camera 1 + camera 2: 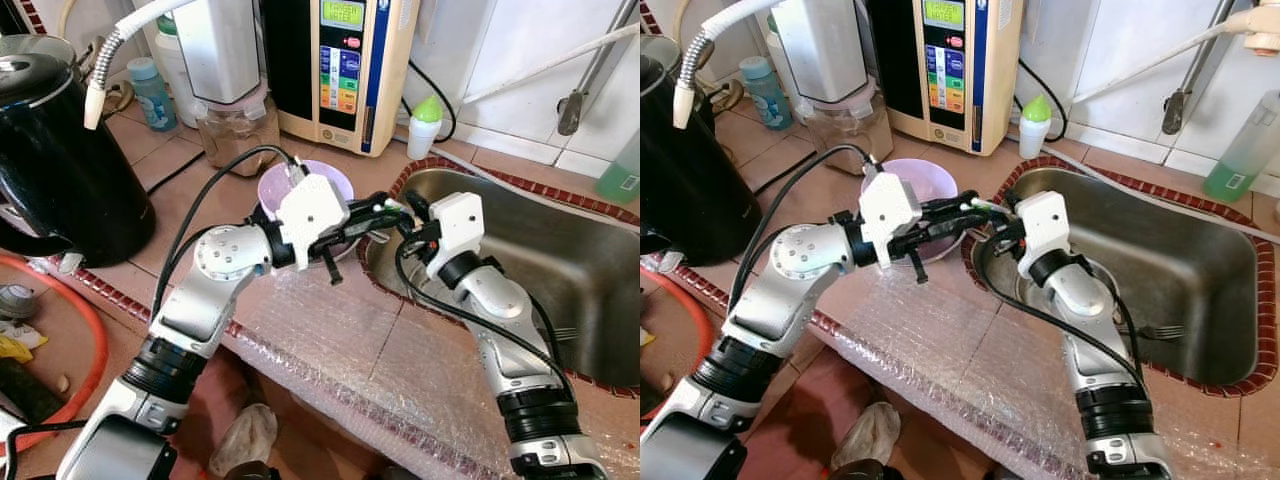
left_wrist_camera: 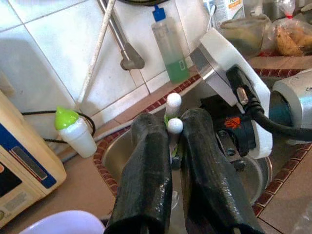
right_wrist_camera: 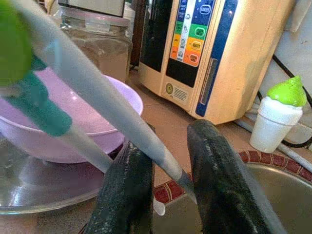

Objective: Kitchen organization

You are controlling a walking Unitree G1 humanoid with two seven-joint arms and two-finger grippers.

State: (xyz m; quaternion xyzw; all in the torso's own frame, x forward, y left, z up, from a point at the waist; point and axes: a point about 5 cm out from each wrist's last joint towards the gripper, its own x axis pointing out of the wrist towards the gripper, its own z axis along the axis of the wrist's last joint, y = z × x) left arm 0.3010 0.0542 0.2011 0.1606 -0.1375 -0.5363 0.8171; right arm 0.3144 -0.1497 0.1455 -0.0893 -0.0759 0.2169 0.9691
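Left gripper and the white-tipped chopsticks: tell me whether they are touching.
Touching. The left wrist view shows the left gripper with its jaws closed on the chopsticks, whose white tips stick out between them.

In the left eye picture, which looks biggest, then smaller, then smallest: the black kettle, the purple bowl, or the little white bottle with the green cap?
1. Black kettle, though it sits nearer the camera.
2. Purple bowl, partly hidden by the left gripper.
3. White bottle with the green cap.

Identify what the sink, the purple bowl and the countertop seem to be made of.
Sink: brushed stainless steel, going by its dull grey sheen. Purple bowl: probably plastic; smooth, matte and evenly coloured. Countertop: terracotta-coloured ceramic tile with visible grout lines, partly covered by clear bubble wrap.
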